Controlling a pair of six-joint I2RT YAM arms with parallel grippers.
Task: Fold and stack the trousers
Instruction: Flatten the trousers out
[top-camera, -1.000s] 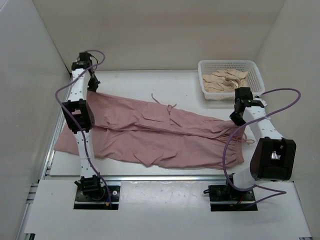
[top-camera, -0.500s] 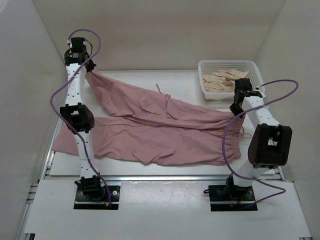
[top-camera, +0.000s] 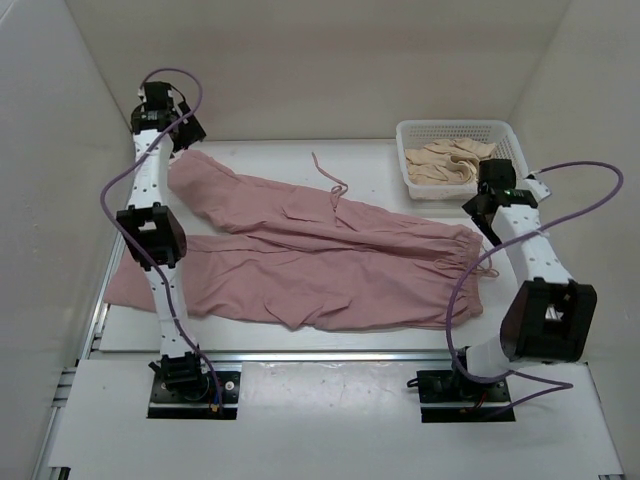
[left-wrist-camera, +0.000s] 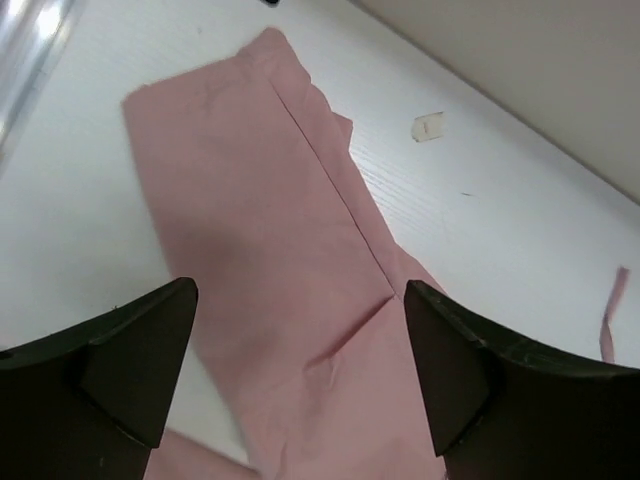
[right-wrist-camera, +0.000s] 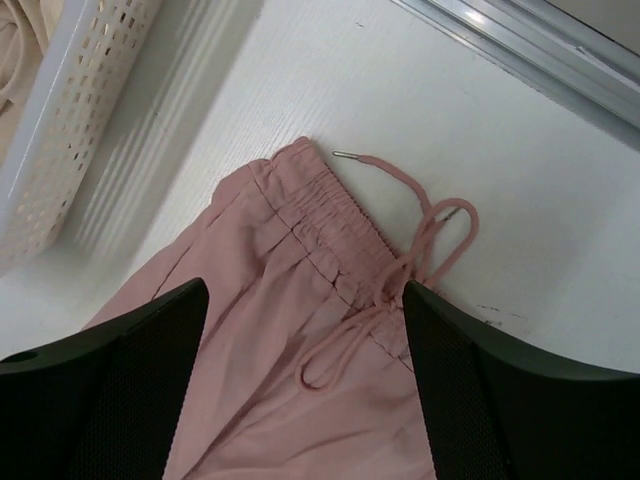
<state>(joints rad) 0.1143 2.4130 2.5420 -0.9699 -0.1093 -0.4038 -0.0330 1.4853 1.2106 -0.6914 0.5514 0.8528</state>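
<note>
The dusty-pink trousers (top-camera: 320, 260) lie flat across the table, leg ends at the left and gathered waist at the right. My left gripper (top-camera: 190, 133) hovers open at the far left, just above the upper leg's end (left-wrist-camera: 260, 200), with nothing between its fingers (left-wrist-camera: 130, 350). My right gripper (top-camera: 488, 222) is open above the elastic waistband (right-wrist-camera: 320, 210) and its drawstring (right-wrist-camera: 420, 230), apart from the cloth. In the right wrist view the trousers (right-wrist-camera: 270, 300) fill the space between the jaws.
A white perforated basket (top-camera: 455, 127) holding beige garments (top-camera: 448, 160) stands at the back right, its wall (right-wrist-camera: 70, 120) close to my right gripper. Walls enclose the table on three sides. A small scrap (left-wrist-camera: 430, 126) lies on the table beyond the leg.
Both grippers have opened and let go of the trousers. The upper leg, lifted toward the back left half a second ago, now lies flat on the table.
</note>
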